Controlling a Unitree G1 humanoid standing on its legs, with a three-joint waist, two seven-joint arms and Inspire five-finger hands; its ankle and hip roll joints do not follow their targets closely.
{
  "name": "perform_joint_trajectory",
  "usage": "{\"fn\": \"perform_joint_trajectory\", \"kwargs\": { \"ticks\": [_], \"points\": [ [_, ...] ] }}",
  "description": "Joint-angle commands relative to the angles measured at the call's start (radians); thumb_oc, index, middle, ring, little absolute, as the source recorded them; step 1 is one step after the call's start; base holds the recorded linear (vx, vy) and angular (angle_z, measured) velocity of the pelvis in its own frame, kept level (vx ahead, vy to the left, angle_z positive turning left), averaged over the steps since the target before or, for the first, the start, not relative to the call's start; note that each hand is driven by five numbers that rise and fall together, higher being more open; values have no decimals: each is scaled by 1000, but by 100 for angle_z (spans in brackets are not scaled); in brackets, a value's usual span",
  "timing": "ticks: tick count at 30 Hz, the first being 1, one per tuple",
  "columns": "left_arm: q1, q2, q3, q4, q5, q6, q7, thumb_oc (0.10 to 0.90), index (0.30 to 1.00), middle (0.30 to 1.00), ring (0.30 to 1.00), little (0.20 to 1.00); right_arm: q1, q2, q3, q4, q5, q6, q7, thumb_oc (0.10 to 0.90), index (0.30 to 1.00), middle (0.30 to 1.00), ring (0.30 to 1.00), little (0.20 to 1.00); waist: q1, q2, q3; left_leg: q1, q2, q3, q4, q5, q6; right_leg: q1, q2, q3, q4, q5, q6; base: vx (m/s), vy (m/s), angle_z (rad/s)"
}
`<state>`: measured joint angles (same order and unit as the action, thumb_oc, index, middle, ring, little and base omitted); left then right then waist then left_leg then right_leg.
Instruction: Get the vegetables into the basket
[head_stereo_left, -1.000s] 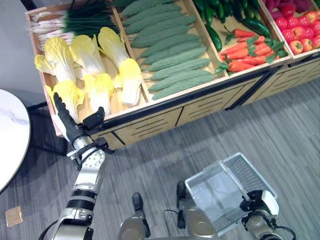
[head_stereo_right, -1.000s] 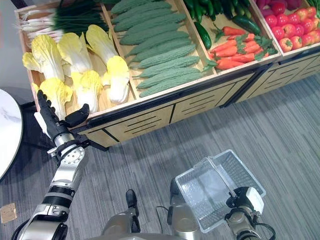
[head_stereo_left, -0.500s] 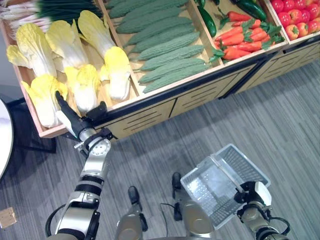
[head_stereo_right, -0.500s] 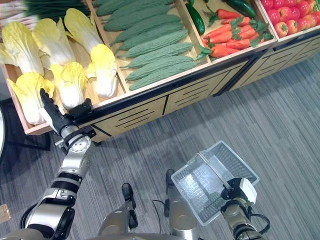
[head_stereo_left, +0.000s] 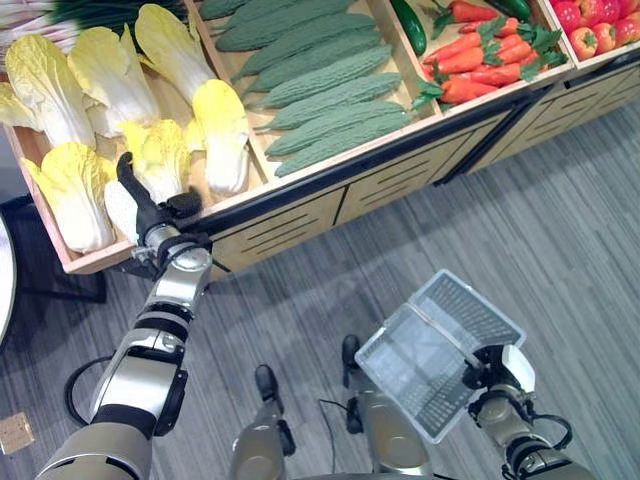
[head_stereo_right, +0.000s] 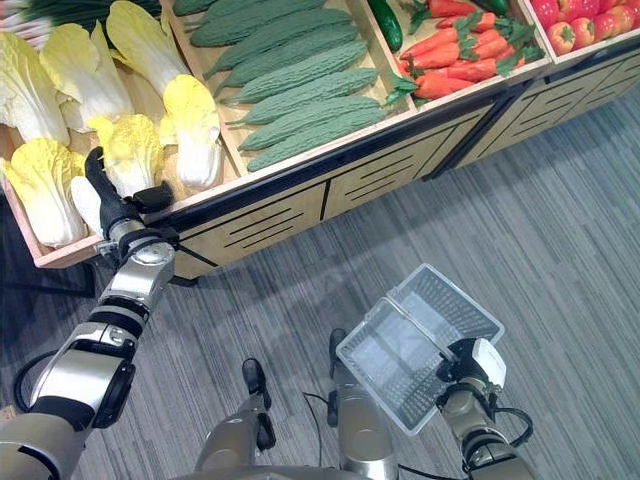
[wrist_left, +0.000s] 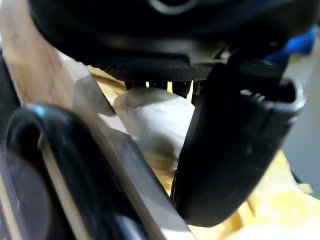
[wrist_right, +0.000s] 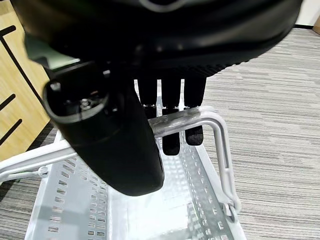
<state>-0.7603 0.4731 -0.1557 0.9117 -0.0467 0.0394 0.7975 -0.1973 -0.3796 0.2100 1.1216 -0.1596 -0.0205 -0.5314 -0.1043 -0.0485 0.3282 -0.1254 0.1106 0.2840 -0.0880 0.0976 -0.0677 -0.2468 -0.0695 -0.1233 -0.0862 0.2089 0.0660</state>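
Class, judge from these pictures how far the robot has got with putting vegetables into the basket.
Done: nothing; the basket holds no vegetables. In hand: the right hand is curled round the basket's handle, and the left hand, fingers straight, reaches over the crate's edge among the cabbages. Left: grasp a cabbage, then carry it to the basket.

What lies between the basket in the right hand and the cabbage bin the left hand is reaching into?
Bare grey floor and the stand's wooden front separate the basket from the cabbages, seen in the left eye view.

No legible text (seemingly none anywhere)
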Motion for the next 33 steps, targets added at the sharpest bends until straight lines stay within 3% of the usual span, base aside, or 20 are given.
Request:
{"fn": "perform_joint_trajectory", "kwargs": {
  "ticks": [1, 5, 8, 9, 11, 12, 13, 15, 18, 21, 23, 24, 26, 29, 33],
  "points": [
    [-11, -14, -9, 177, 4, 80, -49, 400, 300, 300, 300, 300, -24, -117, 36, 5, 3, -8, -52, 400, 300, 300, 300, 300, -7, -25, -34, 35, 54, -105, 1, -12, -65, -18, -83, 12, 91, -101, 110, 0, 0, 0],
    [-22, -25, -3, 214, -13, 76, -53, 400, 300, 300, 300, 300, -41, -122, 56, 7, -8, -12, -43, 400, 300, 300, 300, 300, -8, -20, -34, 46, 53, -104, 1, -16, -65, -8, -83, 15, 91, -104, 110, 0, 0, 0],
    [-23, -39, 21, 153, -53, 44, -23, 400, 300, 300, 300, 300, -42, -123, 60, 3, -14, -10, -41, 400, 300, 300, 300, 300, -6, -19, -32, 53, 50, -107, 1, -21, -63, -3, -85, 14, 92, -105, 111, -2, 5, 1],
    [-13, -51, 44, 19, -88, -19, 35, 400, 300, 300, 300, 300, -33, -121, 57, -11, -23, -7, -42, 400, 300, 300, 300, 300, -4, -20, -27, 63, 49, -110, 1, -28, -62, 8, -85, 14, 94, -110, 112, -6, 10, 4],
    [-12, -51, 45, 17, -87, -18, 35, 400, 300, 300, 300, 300, -33, -121, 57, -11, -23, -6, -41, 400, 300, 300, 300, 300, -5, -21, -30, 59, 48, -110, 1, -25, -61, 5, -86, 15, 92, -107, 111, -9, 8, 4],
    [13, -60, 80, -231, -70, -110, 146, 400, 300, 300, 300, 300, -15, -113, 49, -29, -31, -7, -46, 400, 300, 300, 300, 300, -1, -25, -28, 67, 47, -113, 1, -34, -61, 14, -87, 12, 94, -114, 113, 0, 0, 0],
    [38, -77, 100, -348, -55, -145, 175, 400, 300, 300, 300, 300, -7, -108, 45, -38, -33, -10, -48, 400, 300, 300, 300, 300, 0, -30, -28, 71, 47, -115, 1, -37, -61, 18, -88, 12, 94, -116, 114, 0, 0, 0],
    [60, -85, 114, -404, -49, -162, 187, 400, 300, 300, 300, 300, 2, -104, 42, -40, -31, -13, -48, 400, 300, 300, 300, 300, 0, -34, -32, 68, 44, -116, 1, -35, -60, 15, -90, 11, 93, -113, 114, -10, -2, 4],
    [126, -120, 179, -681, -67, -291, 204, 400, 300, 300, 300, 300, 25, -90, 34, -24, -28, -17, -45, 400, 300, 300, 300, 300, 6, -46, -46, 79, 41, -116, 1, -46, -57, 27, -95, 13, 92, -115, 116, -9, 10, 12],
    [206, -107, 178, -891, -158, -430, 42, 400, 300, 300, 300, 300, 54, -85, 12, -20, -21, -27, -25, 400, 300, 300, 300, 300, 18, -41, -60, 86, 33, -117, 1, -54, -54, 40, -103, 12, 86, -111, 119, -8, 11, 0],
    [375, -98, 186, -1004, -517, -527, -280, 400, 300, 300, 300, 300, 75, -93, -30, -12, -15, -21, 29, 400, 300, 300, 300, 300, 34, -23, -75, 90, 23, -127, 1, -55, -51, 53, -112, 9, 77, -105, 118, -32, 46, 2],
    [427, -99, 189, -1011, -633, -522, -382, 400, 300, 300, 300, 300, 82, -96, -41, -22, -18, -19, 47, 400, 300, 300, 300, 300, 37, -20, -76, 90, 20, -129, 1, -55, -49, 55, -114, 8, 74, -103, 118, -22, 28, 3],
    [430, -97, 192, -1009, -643, -523, -393, 400, 300, 300, 300, 300, 85, -96, -40, -23, -18, -19, 47, 400, 300, 300, 300, 300, 36, -20, -78, 90, 20, -130, 1, -55, -49, 56, -113, 7, 73, -103, 118, -17, 14, 4],
    [616, -119, 196, -1040, -921, -454, -649, 400, 300, 300, 300, 300, 106, -110, -82, -47, -52, -16, 99, 400, 300, 300, 300, 300, 50, -7, -83, 98, 10, -135, 2, -55, -42, 72, -123, 2, 63, -95, 119, -51, 36, 3],
    [706, -99, 176, -1034, -968, -402, -766, 400, 300, 300, 300, 300, 106, -115, -100, -45, -60, -23, 124, 400, 300, 300, 300, 300, 58, -1, -87, 102, 5, -136, 2, -54, -40, 78, -127, 2, 61, -92, 120, -37, 21, 8]
  ]
}}
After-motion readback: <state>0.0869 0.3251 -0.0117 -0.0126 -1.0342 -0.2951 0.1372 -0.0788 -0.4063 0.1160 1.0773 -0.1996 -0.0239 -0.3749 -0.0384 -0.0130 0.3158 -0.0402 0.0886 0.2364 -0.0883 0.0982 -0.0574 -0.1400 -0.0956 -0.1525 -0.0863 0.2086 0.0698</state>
